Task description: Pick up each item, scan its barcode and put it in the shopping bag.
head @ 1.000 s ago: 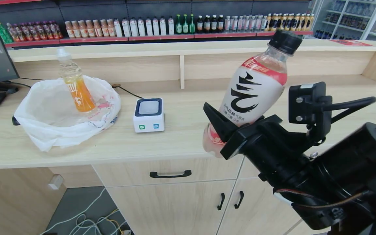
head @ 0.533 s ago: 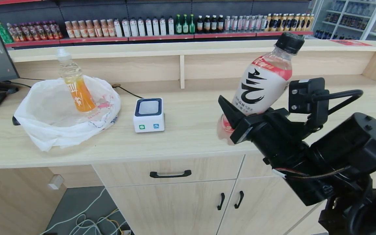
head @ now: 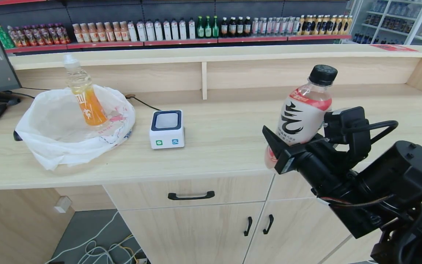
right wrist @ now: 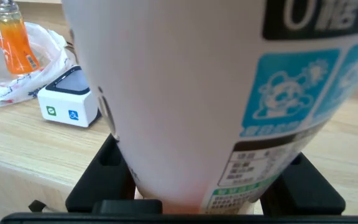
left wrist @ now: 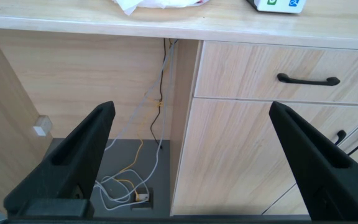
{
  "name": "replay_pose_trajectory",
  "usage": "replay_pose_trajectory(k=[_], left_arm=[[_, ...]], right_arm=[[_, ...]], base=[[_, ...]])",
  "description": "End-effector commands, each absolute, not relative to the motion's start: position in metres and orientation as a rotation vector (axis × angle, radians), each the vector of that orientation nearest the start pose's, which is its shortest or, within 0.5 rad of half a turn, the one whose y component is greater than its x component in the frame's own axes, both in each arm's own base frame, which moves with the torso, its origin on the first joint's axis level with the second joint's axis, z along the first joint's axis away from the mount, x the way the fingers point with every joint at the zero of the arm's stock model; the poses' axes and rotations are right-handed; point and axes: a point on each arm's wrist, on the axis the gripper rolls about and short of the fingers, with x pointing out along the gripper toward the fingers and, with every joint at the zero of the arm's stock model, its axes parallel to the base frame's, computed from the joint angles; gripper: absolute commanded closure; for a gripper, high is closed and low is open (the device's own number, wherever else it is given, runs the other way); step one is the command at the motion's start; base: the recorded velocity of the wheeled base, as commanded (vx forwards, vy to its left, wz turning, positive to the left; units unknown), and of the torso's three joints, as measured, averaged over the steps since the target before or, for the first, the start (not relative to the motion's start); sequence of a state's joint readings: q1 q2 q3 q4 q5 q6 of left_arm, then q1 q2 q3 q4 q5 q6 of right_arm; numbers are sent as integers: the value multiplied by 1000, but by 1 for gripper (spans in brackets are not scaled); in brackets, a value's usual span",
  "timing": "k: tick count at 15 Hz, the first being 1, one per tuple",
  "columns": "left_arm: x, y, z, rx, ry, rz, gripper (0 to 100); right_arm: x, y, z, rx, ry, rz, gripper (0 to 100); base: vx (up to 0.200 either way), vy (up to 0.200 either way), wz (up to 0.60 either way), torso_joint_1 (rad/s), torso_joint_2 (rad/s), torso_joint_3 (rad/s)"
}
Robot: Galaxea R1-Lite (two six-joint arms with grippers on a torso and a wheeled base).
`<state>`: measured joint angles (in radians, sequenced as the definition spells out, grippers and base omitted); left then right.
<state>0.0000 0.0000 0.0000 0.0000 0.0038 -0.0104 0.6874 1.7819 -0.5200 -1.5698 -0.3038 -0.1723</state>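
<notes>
Two items: white-labelled bottle (head: 304,110) clamped tight in the right gripper (head: 291,145) over the wooden counter (head: 214,146) at its front right, base seemingly off the surface; orange bottle (head: 86,99) standing in the shopping bag (head: 64,143), left of the scanner (head: 167,129). Left gripper (left wrist: 191,109) spread wide, empty, a little higher than the counter edge; drink shelves (head: 211,27) behind.

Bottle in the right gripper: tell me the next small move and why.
Probably swing the bottle left toward the scanner, label facing its window. The right gripper holds it near the counter's front edge, well right of the scanner, and the shopping bag lies beyond, so scanning likely comes first.
</notes>
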Motion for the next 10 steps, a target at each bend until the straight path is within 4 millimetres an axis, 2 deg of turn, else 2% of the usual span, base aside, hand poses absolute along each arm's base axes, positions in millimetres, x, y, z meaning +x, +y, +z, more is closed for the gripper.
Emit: replay_pose_trajectory(k=[1,3,7,10], left_arm=[[-23,0,75,-9,0,5,0],[-23,0,75,-8,0,5,0],[-23,0,75,-9,0,5,0],[-23,0,75,-9,0,3,0]], right_arm=[[225,177,182,-22,-312,355,100],[226,176,181,-1,-302,357,100],[235,180,199,100,-361,319,100],[239,174,202,114,-371,295,100]], base=[[0,0,0,0,0,0],[0,0,0,0,0,0],[0,200,0,-2,4,4],[0,200,0,12,9,1]])
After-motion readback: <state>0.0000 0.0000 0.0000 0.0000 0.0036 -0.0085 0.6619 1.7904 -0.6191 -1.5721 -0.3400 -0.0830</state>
